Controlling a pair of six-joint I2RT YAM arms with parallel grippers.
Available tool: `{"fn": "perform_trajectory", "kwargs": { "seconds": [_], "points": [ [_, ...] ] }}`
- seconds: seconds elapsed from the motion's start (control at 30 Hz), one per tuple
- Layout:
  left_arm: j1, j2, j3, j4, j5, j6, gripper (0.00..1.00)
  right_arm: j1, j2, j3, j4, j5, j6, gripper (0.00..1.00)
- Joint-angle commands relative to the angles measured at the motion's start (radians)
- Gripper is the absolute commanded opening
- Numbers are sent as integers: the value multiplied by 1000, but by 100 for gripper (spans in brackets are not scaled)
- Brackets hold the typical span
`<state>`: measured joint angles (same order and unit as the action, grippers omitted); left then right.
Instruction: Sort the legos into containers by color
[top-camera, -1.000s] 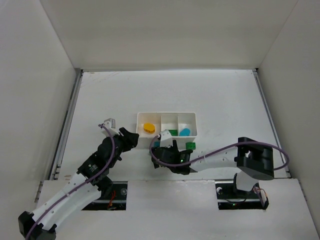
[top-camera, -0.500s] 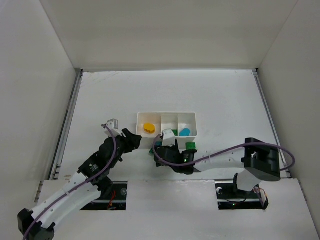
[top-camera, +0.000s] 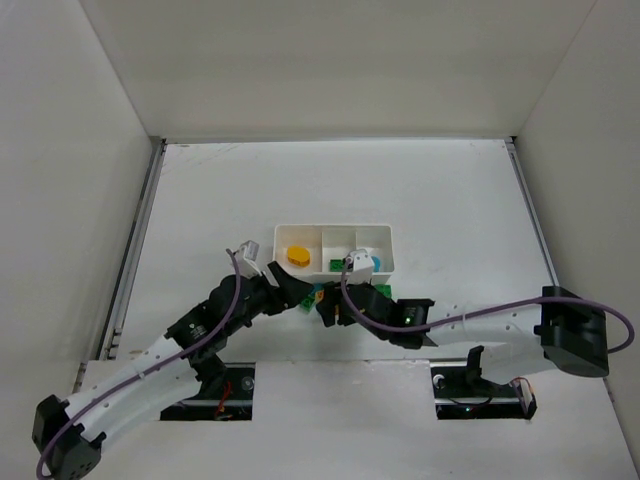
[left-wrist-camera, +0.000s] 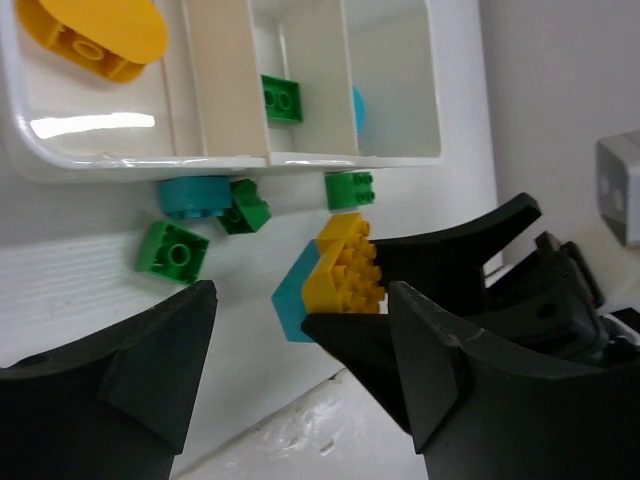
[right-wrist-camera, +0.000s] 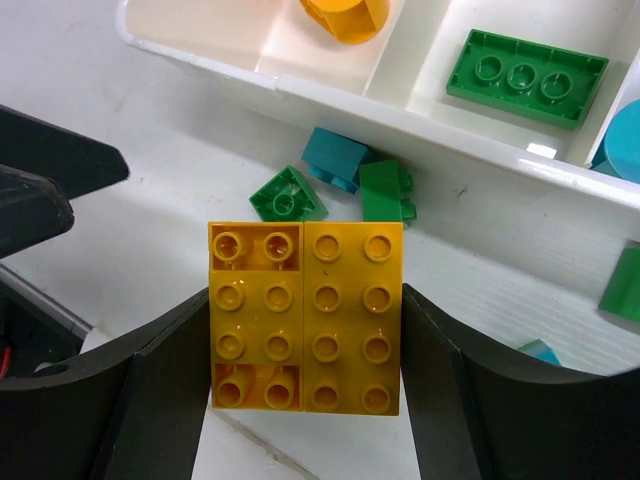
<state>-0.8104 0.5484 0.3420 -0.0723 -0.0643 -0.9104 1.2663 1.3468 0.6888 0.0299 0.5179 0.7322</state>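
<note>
In the right wrist view, two yellow legos (right-wrist-camera: 305, 315) sit side by side, studs up, and my right gripper (right-wrist-camera: 305, 300) is shut on them, a finger pressed to each outer side. My left gripper (left-wrist-camera: 300, 295) is open right beside them, with nothing between its fingers; the yellow legos (left-wrist-camera: 345, 270) sit just beyond, over a cyan lego (left-wrist-camera: 290, 305). The white tray (top-camera: 335, 238) holds a yellow lego (left-wrist-camera: 95, 35) in its left container, a green one (right-wrist-camera: 527, 78) in the middle and a cyan one (right-wrist-camera: 625, 140) in the right.
Loose legos lie along the tray's near wall (right-wrist-camera: 400, 105): a cyan one (right-wrist-camera: 335, 157), green ones (right-wrist-camera: 287, 195) (right-wrist-camera: 385, 188) (right-wrist-camera: 625, 285), and another cyan one (left-wrist-camera: 195, 195). Both grippers (top-camera: 293, 290) (top-camera: 330, 308) crowd together just in front of the tray. White walls enclose the table.
My left gripper has moved right, up against the right gripper, and its jaws have spread wider. The right arm's elbow has swung out to the right while its gripper stayed by the tray.
</note>
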Motion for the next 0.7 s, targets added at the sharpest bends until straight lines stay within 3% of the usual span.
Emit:
{"fn": "perform_trajectory", "kwargs": {
  "seconds": [0.0,0.5,0.67],
  "points": [
    [-9,24,-31,150,73,-122,68,-5,-46,-12,110,-33,-19,59],
    [-9,188,-54,293,175,-258,71,-6,-84,-21,157,-67,-45,60],
    [-28,185,-69,298,192,-303,60,-5,-89,-38,195,-61,-43,60]
  ]
}}
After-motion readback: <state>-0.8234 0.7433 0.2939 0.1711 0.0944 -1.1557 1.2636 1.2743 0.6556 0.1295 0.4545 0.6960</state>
